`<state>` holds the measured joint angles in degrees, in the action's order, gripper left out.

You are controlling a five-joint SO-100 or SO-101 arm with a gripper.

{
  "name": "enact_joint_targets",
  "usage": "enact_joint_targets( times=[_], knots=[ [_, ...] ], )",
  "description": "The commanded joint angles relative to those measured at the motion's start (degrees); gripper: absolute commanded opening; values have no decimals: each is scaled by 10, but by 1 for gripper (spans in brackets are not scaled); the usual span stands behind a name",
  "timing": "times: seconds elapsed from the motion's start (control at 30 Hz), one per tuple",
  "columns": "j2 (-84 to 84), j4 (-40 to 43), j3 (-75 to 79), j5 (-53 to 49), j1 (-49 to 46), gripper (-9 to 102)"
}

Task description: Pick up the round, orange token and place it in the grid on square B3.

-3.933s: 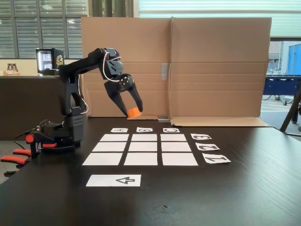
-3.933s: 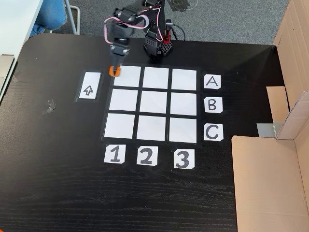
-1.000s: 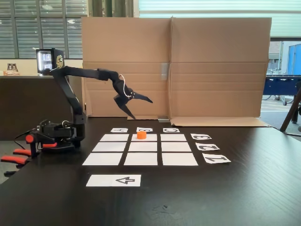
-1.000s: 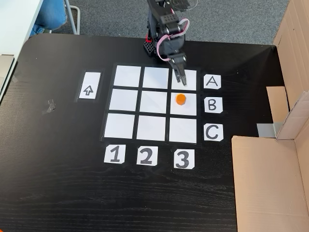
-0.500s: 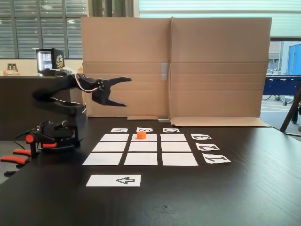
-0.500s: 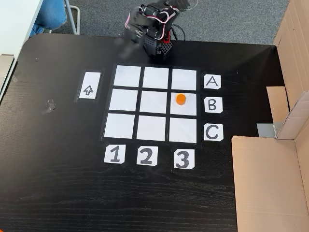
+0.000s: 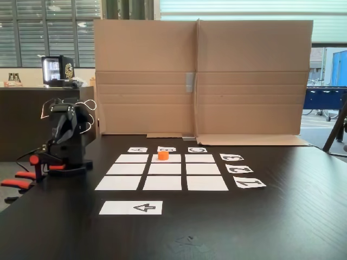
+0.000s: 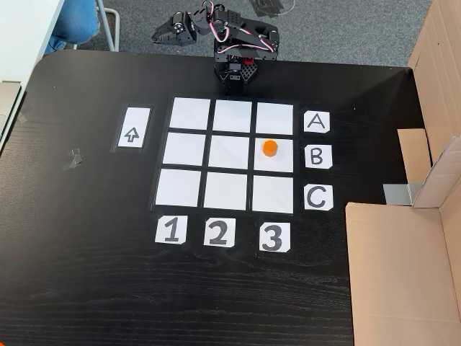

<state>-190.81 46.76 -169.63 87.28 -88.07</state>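
Small bright orange plastic token (image 8: 269, 148), short and round, resting flat on a blank white paper rectangle of the three-by-three grid (image 8: 230, 155): middle row beside the card printed B (image 8: 318, 156), right column above the card printed 3 (image 8: 273, 237), so on square B3 (image 8: 282, 160), a little up and left of its centre, clear of every edge. Seen low and side-on in the other fixed view (image 7: 162, 155), upright on the far row. Placement apparently done; nothing left but parking. Best finished by folding the black arm (image 8: 241, 45) fully over its base at the table's far edge, well apart from the grid, without sweeping back across the papers or nudging the token. Gripper (image 8: 167, 33) pointing left off the table edge in the top-down view, holding nothing; jaws too small and dark to judge as spread or closed. Side view: arm folded into a dark lump (image 7: 68, 130), fingers not separable. Card letters there foreshortened, the B partly behind the token.
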Motion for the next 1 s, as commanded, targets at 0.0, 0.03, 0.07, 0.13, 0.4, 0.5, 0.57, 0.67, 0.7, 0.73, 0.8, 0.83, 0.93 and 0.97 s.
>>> enact_joint_targets(
  times=[0.0, 0.03, 0.07, 0.13, 0.4, 0.5, 0.57, 0.67, 0.7, 0.73, 0.8, 0.83, 0.93, 0.97],
  knots=[
    [-1, -32, -24, -3, -39, -1],
    [-1, -32, -28, -7, -47, -1],
    [-1, -32, -30, -8, -55, -1],
    [-1, -38, -38, -8, -67, -1],
    [0, -40, -47, -9, -87, -1],
    [0, -40, -47, -8, -85, -1],
    [0, -40, -47, -7, -87, -1],
    [0, -40, -47, -9, -83, -1],
    [0, -40, -47, -9, -83, -1],
    [0, -40, -47, -9, -83, -1],
    [0, -40, -47, -9, -83, -1],
    [0, -40, -47, -9, -83, -1],
    [0, -40, -47, -9, -83, -1],
    [0, -40, -47, -9, -83, -1]
  ],
)
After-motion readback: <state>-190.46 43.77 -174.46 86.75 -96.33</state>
